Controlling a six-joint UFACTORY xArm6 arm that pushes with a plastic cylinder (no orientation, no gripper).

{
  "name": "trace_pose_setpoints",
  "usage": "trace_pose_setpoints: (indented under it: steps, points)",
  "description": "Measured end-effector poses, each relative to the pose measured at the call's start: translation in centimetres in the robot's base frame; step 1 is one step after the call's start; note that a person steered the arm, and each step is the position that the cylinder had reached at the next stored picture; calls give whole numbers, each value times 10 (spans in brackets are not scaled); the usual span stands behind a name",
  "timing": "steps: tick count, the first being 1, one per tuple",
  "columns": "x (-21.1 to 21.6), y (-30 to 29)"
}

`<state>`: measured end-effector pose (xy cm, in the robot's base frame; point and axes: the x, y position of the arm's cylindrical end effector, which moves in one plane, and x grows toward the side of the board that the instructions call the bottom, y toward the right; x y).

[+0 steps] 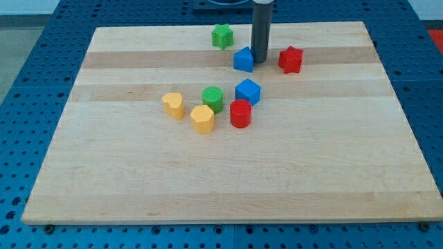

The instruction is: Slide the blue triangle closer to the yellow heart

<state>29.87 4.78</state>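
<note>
camera view: the pale wooden board (228,187) fills most of the frame on a blue perforated table (28,76). my tip (259,61), the lower end of the dark rod with no jaws to speak of, sits near the board's top edge, touching the right side of the blue triangle block (243,59). the red star block (291,59) is just right of the tip, the green star block (221,36) up-left, close to the top edge. the yellow heart block (173,104) lies well down-left of the triangle, toward the board's middle. beside it cluster the yellow hexagon block (202,118), green cylinder block (213,99), red cylinder block (240,113) and blue cube block (248,90). the board's bottom half and both side edges hold no blocks.
</note>
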Motion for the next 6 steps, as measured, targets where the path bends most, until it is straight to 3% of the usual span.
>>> trace_pose_setpoints:
  steps: [4,6]
  points:
    - [1,-75]
    - [12,-79]
